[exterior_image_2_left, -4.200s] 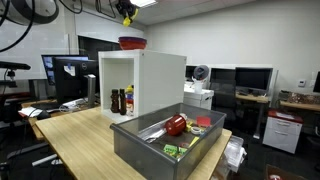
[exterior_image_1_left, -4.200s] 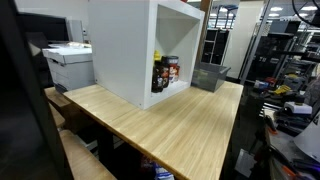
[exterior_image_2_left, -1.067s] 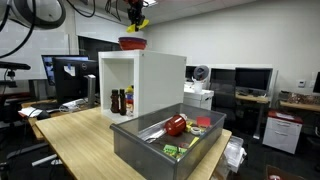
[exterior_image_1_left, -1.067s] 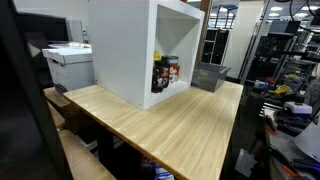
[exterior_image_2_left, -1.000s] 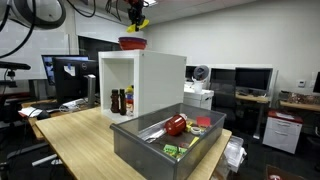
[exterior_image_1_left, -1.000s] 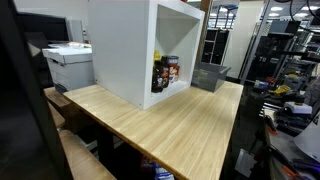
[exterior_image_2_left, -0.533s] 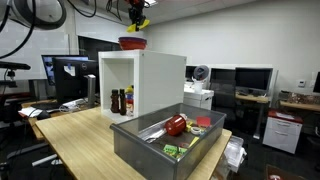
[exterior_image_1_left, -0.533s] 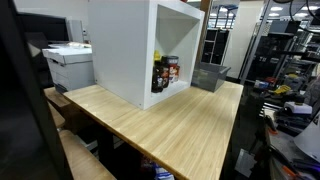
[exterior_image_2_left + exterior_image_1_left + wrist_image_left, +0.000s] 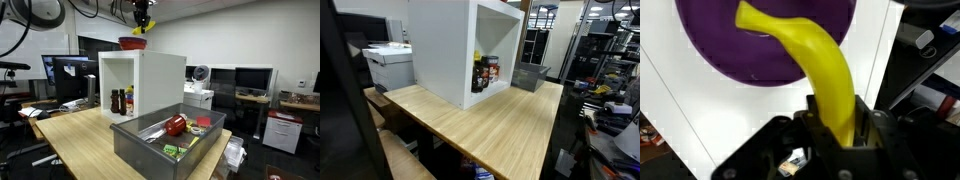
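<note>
Holding a yellow curved banana (image 9: 810,50) near its middle, your claw (image 9: 840,128) has its fingers pressed together on the fruit from both sides. In the wrist view the banana's long axis runs away from the claw and bends to one side. One tip lies over the purple inside of a round bowl (image 9: 720,40). The bowl therefore sits straight below and a little ahead of the claw. Around the bowl you can see the flat top of the white box cabinet (image 9: 700,120) that carries it.

In an exterior view the claw (image 9: 142,24) hangs high above the table, with the banana (image 9: 139,29) just over the dark red outside of the bowl (image 9: 132,43). You cannot tell from here whether the tip touches the bowl. The bowl stands on the cabinet's (image 9: 160,85) roof, near the open front.

Inside the cabinet stand a few dark bottles (image 9: 122,101). Well apart and lower down, a grey rectangular bin (image 9: 150,150) with mixed items rests on the pale wooden table (image 9: 80,135).
</note>
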`<state>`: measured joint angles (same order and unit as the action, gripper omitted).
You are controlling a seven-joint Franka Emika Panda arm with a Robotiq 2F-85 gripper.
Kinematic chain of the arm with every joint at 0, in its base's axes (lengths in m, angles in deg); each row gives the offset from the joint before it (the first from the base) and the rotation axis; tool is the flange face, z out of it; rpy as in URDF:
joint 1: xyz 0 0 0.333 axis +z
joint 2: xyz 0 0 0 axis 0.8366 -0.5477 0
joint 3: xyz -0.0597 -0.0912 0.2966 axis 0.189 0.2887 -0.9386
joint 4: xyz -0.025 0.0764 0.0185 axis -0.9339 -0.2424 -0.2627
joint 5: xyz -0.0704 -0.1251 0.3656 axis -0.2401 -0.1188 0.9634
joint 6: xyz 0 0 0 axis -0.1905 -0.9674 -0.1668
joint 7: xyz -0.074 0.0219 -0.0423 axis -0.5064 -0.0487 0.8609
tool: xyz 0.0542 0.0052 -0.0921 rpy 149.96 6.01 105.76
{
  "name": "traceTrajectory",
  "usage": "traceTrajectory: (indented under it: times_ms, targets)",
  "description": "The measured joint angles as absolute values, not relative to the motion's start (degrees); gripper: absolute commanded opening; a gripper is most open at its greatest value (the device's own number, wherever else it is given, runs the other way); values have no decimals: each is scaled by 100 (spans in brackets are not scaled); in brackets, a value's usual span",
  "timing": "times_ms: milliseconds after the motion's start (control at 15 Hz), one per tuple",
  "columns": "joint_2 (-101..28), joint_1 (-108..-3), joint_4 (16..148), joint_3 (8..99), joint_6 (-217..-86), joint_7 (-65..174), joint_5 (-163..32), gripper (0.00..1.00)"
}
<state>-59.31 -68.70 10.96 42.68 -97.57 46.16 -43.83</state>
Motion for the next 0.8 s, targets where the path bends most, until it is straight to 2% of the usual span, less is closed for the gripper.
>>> traceTrajectory:
  times_ms: [800]
  targets:
    - [-5926, -6779, 1095, 4321, -9366, 4541, -4465, 12]
